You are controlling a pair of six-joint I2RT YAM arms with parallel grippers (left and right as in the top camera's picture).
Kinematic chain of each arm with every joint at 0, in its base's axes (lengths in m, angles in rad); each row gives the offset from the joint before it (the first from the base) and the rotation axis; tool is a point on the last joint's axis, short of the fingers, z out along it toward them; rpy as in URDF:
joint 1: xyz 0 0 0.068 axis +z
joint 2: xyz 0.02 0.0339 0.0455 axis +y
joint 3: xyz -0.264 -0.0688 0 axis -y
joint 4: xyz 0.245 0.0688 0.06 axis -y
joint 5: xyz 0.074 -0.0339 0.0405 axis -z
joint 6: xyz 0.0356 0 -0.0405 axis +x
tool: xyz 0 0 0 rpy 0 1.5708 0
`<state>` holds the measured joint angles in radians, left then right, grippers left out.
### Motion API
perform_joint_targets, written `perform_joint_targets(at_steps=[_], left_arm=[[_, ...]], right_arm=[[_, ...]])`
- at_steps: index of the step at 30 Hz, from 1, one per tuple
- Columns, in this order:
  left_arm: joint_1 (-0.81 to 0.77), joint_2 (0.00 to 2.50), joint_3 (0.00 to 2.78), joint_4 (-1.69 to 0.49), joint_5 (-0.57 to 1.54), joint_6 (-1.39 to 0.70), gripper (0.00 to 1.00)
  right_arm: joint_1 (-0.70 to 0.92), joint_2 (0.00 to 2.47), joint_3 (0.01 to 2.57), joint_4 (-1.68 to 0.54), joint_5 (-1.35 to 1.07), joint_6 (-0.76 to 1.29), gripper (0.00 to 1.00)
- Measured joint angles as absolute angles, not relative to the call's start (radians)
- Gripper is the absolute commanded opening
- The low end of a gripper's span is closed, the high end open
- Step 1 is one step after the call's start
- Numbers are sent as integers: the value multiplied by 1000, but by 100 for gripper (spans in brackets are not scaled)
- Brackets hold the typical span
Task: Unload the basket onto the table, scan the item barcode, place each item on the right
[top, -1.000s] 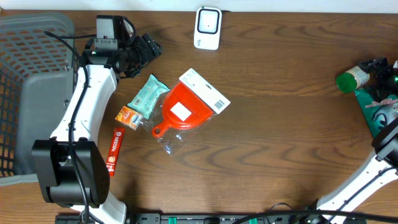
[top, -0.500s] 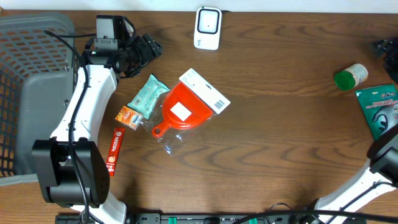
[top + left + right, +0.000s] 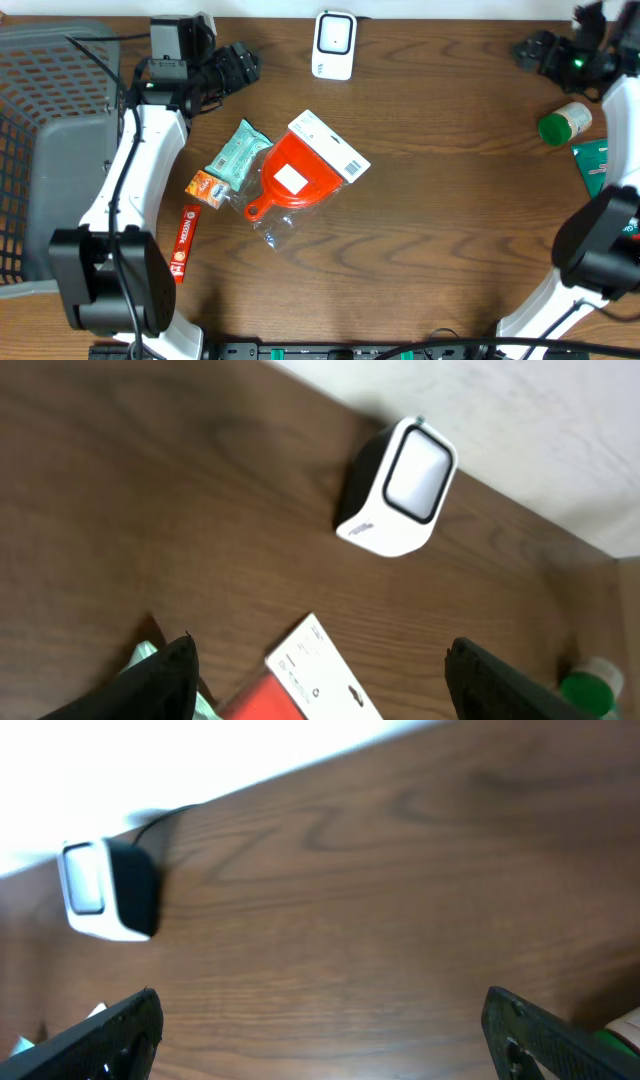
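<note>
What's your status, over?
Left fingers open, empty. Right fingers open, empty. Scoop pack flat mid-table, barcode up, untouched. Pouch against its side; scanner unobstructed.

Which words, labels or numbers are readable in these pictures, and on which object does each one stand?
Nothing can be read with certainty.
Too small: white lettering on the red tube.
Too small: barcode and print on the white header card.
Blurred: print on the mint pouch.
Blurred: print on the orange packet.
Blurred: small marking on the scanner.
</note>
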<state>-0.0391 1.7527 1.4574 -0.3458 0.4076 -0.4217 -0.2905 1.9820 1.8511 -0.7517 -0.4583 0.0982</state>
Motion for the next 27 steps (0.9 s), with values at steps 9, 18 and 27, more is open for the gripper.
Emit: perform_joint_targets(at_steps=[9, 18, 27], left_arm=[[-39, 1472, 1457, -468, 168, -267, 78], [-39, 1212, 1447, -536, 26, -141, 78], [-39, 951, 1283, -538, -47, -80, 78]], right_arm=[[-98, 1880, 1851, -800, -316, 50, 99], [89, 1882, 1851, -836, -231, 44, 99], [253, 1882, 1851, -952, -84, 43, 96]])
